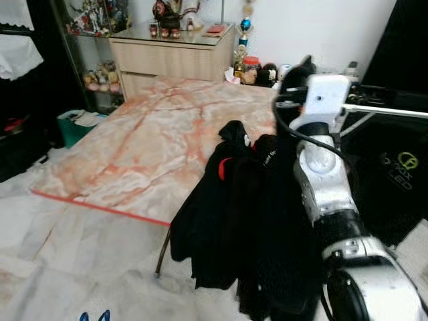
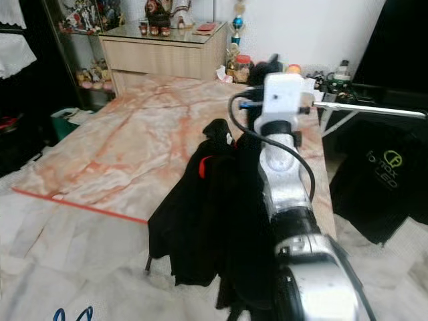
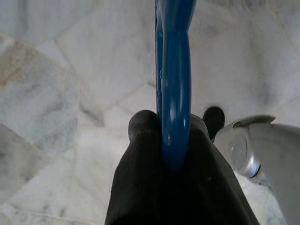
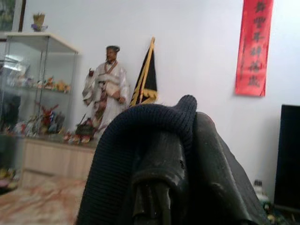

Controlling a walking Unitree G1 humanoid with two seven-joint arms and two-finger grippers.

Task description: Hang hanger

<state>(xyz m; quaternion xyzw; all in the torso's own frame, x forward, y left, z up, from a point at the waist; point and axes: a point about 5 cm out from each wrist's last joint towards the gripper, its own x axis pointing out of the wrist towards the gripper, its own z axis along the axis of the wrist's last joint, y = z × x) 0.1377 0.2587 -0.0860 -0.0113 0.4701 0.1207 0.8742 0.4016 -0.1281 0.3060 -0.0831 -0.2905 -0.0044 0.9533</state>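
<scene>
A blue hanger is clamped between the black fingers of my left gripper, low over the marble floor. Its blue tips peek in at the bottom edge of the left eye view. My right arm is raised in front of me, and a black garment with a red detail hangs from it beside the table. In the right wrist view the garment's knit collar drapes over my right gripper, whose fingers are closed on the cloth.
A marble-patterned table stands ahead on the left, with jars at its far end. A wooden cabinet and glass shelves stand behind. At the right, a silver rail runs above a black logo shirt.
</scene>
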